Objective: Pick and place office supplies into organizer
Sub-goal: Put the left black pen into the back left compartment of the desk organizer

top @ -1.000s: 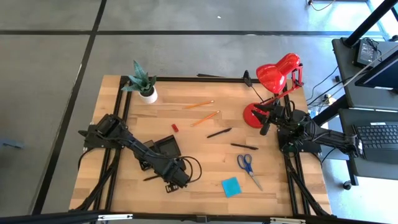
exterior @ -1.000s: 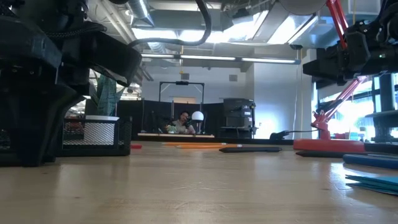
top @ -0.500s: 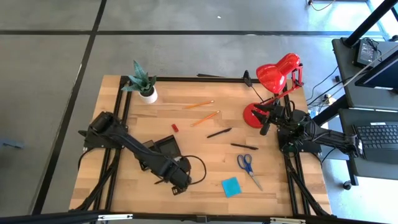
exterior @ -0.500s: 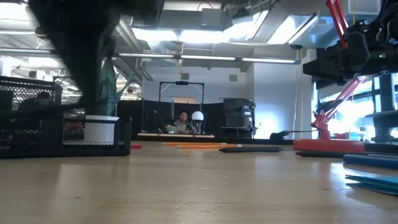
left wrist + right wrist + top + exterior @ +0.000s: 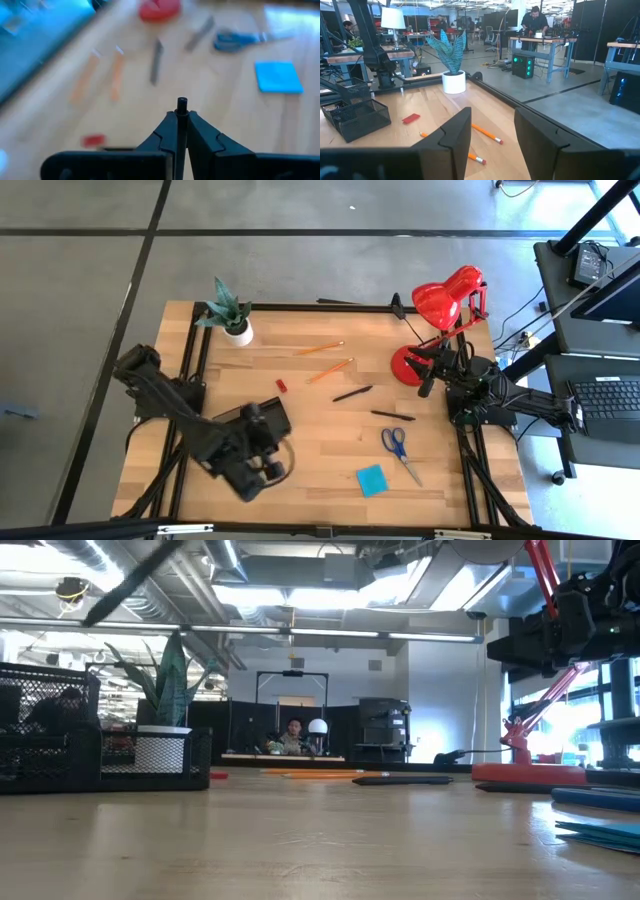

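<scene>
My left gripper (image 5: 258,432) hangs above the near side of the black mesh organizer (image 5: 270,416), shut on a black pen (image 5: 181,107). In the low view the pen (image 5: 130,585) shows as a slanted dark line high in the air. Two orange pencils (image 5: 320,348) (image 5: 331,369), two more black pens (image 5: 352,393) (image 5: 392,415), blue-handled scissors (image 5: 398,446), a blue sticky-note pad (image 5: 371,479) and a small red piece (image 5: 281,385) lie flat on the table. My right gripper (image 5: 428,383) waits open at the right edge by the lamp's base. My left gripper pinches the black pen between its two fingers (image 5: 200,137). The pen's end (image 5: 181,103) sticks out just past the fingertips. The fingers slant down toward the table's far right. The pen is lifted clear of the table and tilted.
A potted plant (image 5: 230,315) stands at the far left corner, and a red desk lamp (image 5: 445,305) at the far right. The organizer (image 5: 100,755) sits left of the table's middle. Bare wood lies between the organizer and the scissors.
My left gripper has risen from the table near its near edge and moved slightly toward the far side, over the organizer. It has tipped from pointing down to slanting. The black pen that lay on the table near the front edge is now lifted clear and tilted in the air.
</scene>
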### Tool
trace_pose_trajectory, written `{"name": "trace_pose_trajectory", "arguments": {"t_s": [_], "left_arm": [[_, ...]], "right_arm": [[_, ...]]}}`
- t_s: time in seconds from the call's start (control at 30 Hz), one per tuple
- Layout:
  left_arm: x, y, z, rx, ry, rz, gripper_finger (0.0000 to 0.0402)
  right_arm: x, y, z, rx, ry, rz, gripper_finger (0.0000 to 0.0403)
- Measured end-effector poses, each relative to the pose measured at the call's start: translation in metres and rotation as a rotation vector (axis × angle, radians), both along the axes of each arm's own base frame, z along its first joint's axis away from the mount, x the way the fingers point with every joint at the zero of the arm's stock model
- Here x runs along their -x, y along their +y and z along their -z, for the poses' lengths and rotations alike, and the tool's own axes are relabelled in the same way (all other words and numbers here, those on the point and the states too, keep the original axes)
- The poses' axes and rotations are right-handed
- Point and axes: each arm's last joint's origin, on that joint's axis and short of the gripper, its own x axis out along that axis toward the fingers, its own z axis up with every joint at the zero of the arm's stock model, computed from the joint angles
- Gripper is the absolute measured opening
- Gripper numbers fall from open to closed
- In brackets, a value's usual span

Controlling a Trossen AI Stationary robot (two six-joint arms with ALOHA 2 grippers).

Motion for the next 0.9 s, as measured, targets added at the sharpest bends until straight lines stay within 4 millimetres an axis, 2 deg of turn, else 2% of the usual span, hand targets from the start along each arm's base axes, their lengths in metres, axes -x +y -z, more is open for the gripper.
{"name": "trace_pose_trajectory", "arguments": {"t_s": [0.13,0.33,0.47,0.7,0.9], "left_arm": [[0.025,-0.007,-0.005,-0.11,-0.094,-0.041,0.0019],[0.049,-0.007,-0.001,-0.129,-0.1,-0.106,0.0019],[0.056,-0.003,0.004,-0.139,-0.065,-0.168,0.0019],[0.059,0.004,0.027,-0.128,-0.001,-0.223,0.001],[0.06,0.009,0.037,-0.165,-0.024,-0.239,0.0001]], "right_arm": [[0.0,0.0,0.0,0.0,-0.001,0.0,0.0154],[0.0,0.0,0.0,0.0,0.0,0.0,0.0154],[0.0,0.0,0.0,-0.003,-0.002,0.0,0.0154],[0.0,0.0,0.0,-0.003,-0.002,0.0,0.0154],[0.0,0.0,0.0,-0.003,-0.002,0.0,0.0154]]}}
